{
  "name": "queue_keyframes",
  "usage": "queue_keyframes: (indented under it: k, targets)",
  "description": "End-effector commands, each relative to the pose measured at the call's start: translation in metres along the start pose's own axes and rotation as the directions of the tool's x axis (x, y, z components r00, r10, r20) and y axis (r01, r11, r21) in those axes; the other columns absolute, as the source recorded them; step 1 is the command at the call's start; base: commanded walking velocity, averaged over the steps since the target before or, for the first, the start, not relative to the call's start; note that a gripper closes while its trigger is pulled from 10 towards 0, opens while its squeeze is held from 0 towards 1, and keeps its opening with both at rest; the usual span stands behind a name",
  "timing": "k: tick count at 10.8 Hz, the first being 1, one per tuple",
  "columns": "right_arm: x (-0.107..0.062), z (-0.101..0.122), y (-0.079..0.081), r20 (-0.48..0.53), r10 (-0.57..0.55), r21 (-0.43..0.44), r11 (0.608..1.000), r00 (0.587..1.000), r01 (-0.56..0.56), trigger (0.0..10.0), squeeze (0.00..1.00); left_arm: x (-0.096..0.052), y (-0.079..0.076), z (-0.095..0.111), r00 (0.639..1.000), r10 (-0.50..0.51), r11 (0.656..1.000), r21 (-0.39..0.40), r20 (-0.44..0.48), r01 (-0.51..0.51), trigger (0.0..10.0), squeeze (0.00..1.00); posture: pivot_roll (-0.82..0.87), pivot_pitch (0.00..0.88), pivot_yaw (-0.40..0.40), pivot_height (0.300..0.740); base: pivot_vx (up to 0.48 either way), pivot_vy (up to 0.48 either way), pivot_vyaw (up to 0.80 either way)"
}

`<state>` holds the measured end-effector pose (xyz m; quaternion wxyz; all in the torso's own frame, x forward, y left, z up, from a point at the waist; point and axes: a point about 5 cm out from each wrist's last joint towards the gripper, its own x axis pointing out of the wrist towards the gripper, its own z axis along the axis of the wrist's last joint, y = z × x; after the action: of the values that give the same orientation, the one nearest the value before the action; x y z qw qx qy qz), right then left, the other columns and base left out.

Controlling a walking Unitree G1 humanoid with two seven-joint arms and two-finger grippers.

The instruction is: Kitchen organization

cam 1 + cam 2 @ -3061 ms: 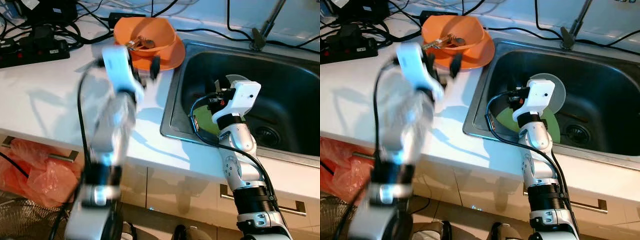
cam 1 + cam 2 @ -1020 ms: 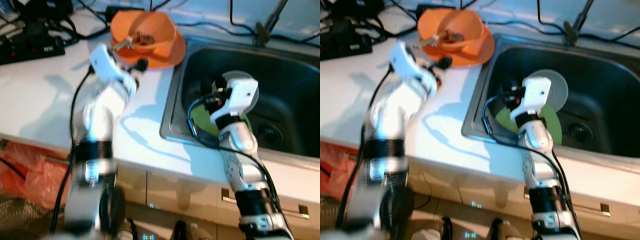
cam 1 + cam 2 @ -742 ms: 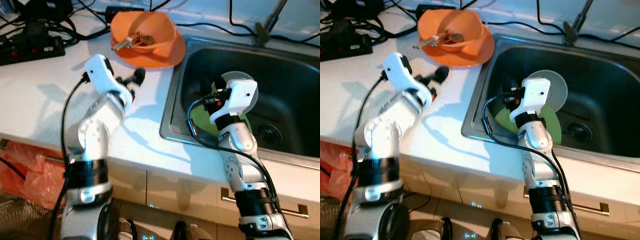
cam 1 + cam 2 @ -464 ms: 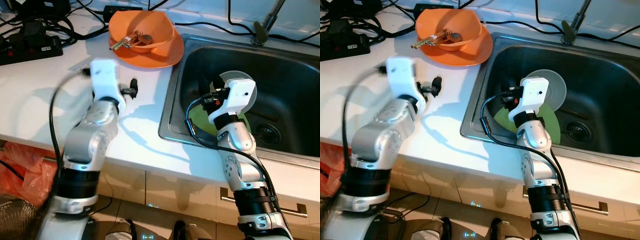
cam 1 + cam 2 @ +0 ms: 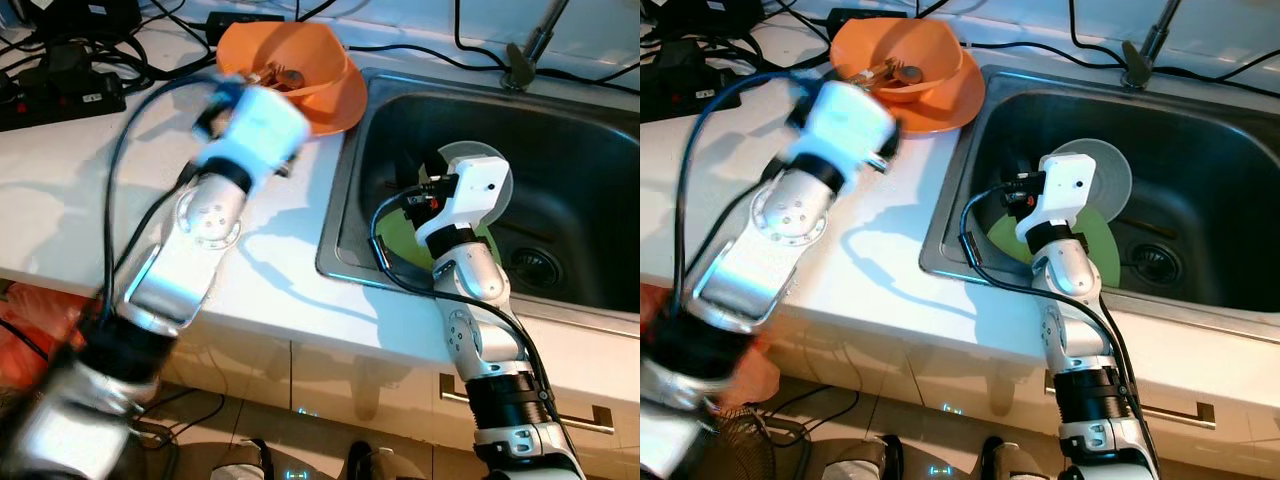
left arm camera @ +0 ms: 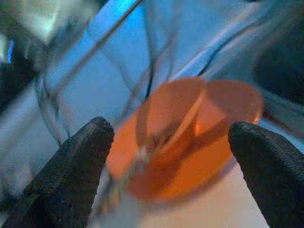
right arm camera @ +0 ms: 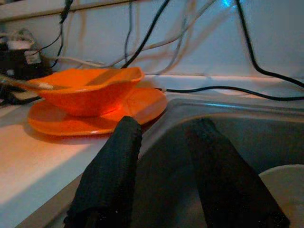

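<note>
An orange bowl (image 5: 290, 55) with utensils (image 5: 880, 72) in it sits on an orange plate (image 5: 338, 105) on the white counter, beside the sink. My left arm (image 5: 205, 215) is blurred, with its wrist just in front of the bowl. In the left wrist view my left gripper (image 6: 171, 147) is open, its fingertips (image 6: 76, 161) spread wide, with bowl and plate (image 6: 228, 109) framed between them and untouched. My right gripper (image 7: 166, 128) is held above the sink with its fingers slightly apart, nothing between them. A green plate (image 5: 405, 240) and a pale plate (image 5: 495, 165) lie under it.
The steel sink (image 5: 580, 140) has a drain (image 5: 540, 268) and a faucet base (image 5: 520, 70) behind it. A black power strip (image 5: 60, 95) and tangled cables (image 5: 150, 50) lie at the counter's back left. An orange bag (image 5: 20, 330) sits below the counter edge.
My left arm has turned its gripper near the orange bowl, fast enough to blur. The right arm has stayed above the sink.
</note>
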<state>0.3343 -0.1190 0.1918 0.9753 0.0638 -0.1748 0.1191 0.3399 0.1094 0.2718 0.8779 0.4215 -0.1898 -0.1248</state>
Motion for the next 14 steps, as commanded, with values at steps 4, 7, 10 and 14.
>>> queue_keyframes:
  k: [4, 7, 10, 14]
  targets:
    - [-0.008, -0.014, -0.010, -0.054, -0.051, 0.028, 0.998, 0.997, 0.053, 10.0, 0.00, 0.011, -0.010, -0.010, 0.980, -0.192, 0.936, 0.309, 0.050, 0.168, 10.0, 0.00, 0.12, 0.187, 0.005, 0.740, 0.000, 0.000, 0.00]
    - [-0.009, -0.015, -0.010, -0.057, -0.054, 0.027, 0.998, 0.997, 0.056, 10.0, 0.00, 0.023, -0.020, -0.018, 0.939, -0.343, 0.857, 0.420, 0.030, 0.300, 10.0, 0.00, 0.14, 0.193, 0.014, 0.740, 0.000, 0.000, 0.00]
    - [-0.010, -0.013, -0.006, -0.052, -0.048, 0.033, 0.998, 0.998, 0.049, 10.0, 0.00, 0.039, -0.018, -0.024, 0.904, -0.424, 0.772, 0.499, -0.057, 0.394, 10.0, 0.00, 0.13, 0.205, 0.031, 0.740, 0.000, 0.000, 0.00]
    - [-0.015, -0.014, -0.008, -0.056, -0.067, 0.030, 0.997, 0.996, 0.069, 10.0, 0.00, 0.048, -0.025, -0.042, 0.904, -0.415, 0.758, 0.509, -0.107, 0.408, 10.0, 0.00, 0.11, 0.211, 0.042, 0.740, 0.000, 0.000, 0.00]
